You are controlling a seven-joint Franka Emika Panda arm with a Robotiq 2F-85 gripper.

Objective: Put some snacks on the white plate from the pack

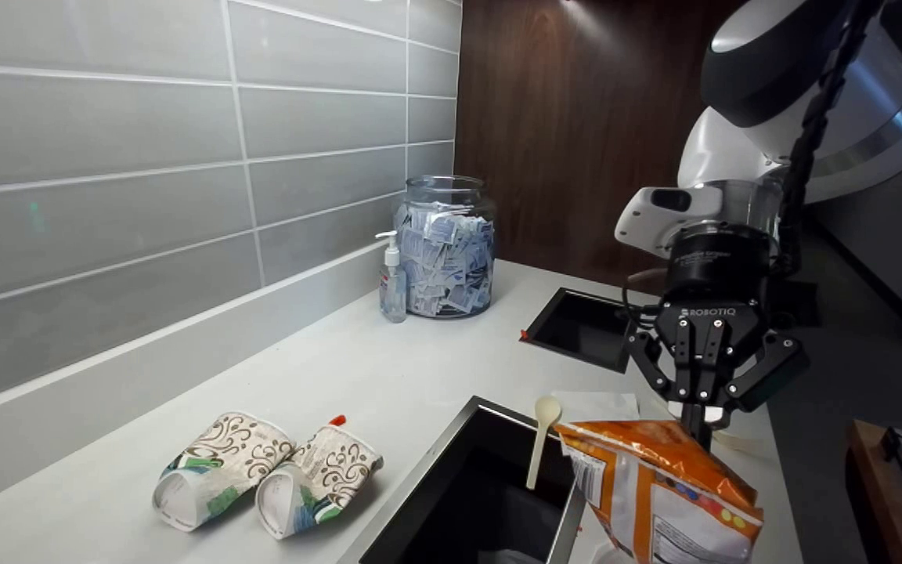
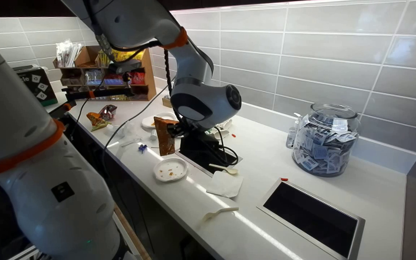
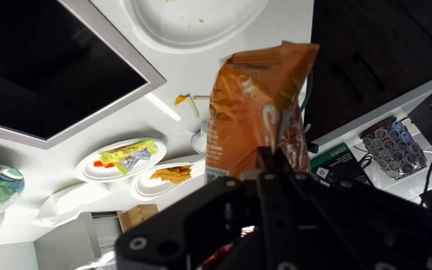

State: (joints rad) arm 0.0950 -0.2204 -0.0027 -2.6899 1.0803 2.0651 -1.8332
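**Gripper (image 1: 700,429) pinching the orange bag (image 1: 658,489) by its foil, beside the white plate (image 2: 180,169)**

The gripper is clenching a fold or edge of the foil, its jaws standing almost together; the orange bag is hanging from that pinch, off the counter (image 2: 262,151). In an exterior view it is standing nearly upright on the gripper's left, around the far rim of the white plate; how high above it cannot be told.

Reason for hold (judged): pinching only thin foil is leaving the bag's body unsquashed, so pieces inside may slide out once the wrist is turning. Whether the mouth is open is not showing.

The white plate is lying flat between the counter's near edge and a dark framed inset (image 3: 51,71), presumably for catching what is falling. A few crumbs (image 3: 201,21) are already sitting in it; the serving is looking small, so more pouring is probably pending. A napkin (image 2: 226,184) and a spoon (image 2: 230,170) are lying to its right, apart from it, hardly getting in the way.

In the wrist view a second plate (image 3: 146,186), bearing a heap of orange pieces (image 3: 173,174), is sitting farther off to the left; probably it is not serving as target.

Risk (judged): slack foil may be twisting in so small a pinch, spilling pieces past the rim.
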